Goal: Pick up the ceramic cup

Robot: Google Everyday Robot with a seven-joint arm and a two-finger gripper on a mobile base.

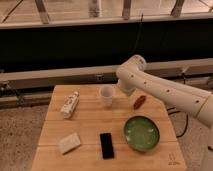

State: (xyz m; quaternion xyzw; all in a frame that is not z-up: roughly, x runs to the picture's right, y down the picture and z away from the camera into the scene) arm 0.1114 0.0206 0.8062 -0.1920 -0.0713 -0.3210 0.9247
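Cup (pixel 106 95) stands upright at back-middle of the surface (pixel 90 131), bottle (pixel 69 104) to its left. Pincer (pixel 122 90) hangs just right of cup, jaws spread, holding nothing (arm hides part). Straddle the rim squarely, squeeze gently, lift straight; it may tip.

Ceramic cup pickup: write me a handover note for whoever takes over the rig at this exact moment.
Pincer: open, holding nothing, high over the back of the table, just right of the ceramic cup. No contact with the cup.
Ceramic cup: upright on the wooden table, back centre, between the white bottle and a reddish-brown item.
Done: arm is beside the cup.
Left: set the pincer around the cup, close, lift.
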